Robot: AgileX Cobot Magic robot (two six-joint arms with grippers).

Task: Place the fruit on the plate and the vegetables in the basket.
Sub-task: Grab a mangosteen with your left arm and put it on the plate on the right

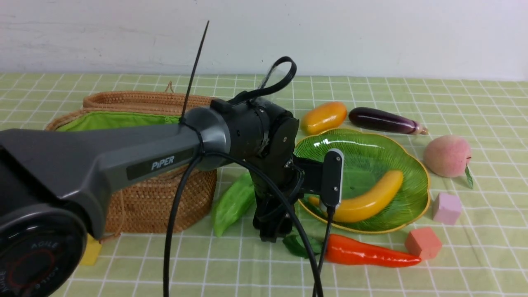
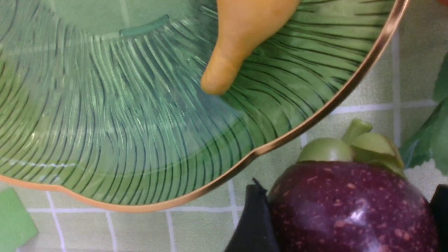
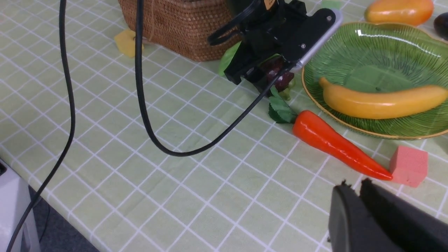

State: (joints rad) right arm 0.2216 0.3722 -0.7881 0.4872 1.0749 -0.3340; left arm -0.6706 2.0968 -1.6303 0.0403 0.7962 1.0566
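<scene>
The round dark-purple mangosteen [image 2: 350, 210], just beside the ribbed green glass plate [image 2: 105, 122], was flanked by the left gripper's [image 2: 350, 190] wide-set jaws — a firm hold could not be told. The right gripper [image 3: 357, 183] was shut, empty. A lift over the rim was judged to be called for next.

Banana [image 1: 371, 198] lies on the plate [image 1: 371, 152], mangosteen [image 2: 350, 206] just beside.

Tally as I see it.

Fruit, four: one banana [image 1: 371, 198], one mango [image 1: 324, 117], one peach [image 1: 446, 156], one mangosteen [image 2: 350, 210].

Vegetables, three: one gourd [image 1: 233, 202], one carrot [image 1: 367, 251], one eggplant [image 1: 381, 120].

Containers, two: one plate [image 1: 412, 181], one basket [image 1: 161, 202].

Small blocks, I make four: one pink cube [image 1: 446, 208], one salmon cube [image 1: 423, 242], one green cube, one yellow cube [image 1: 90, 251], the last only partly in sight.
</scene>
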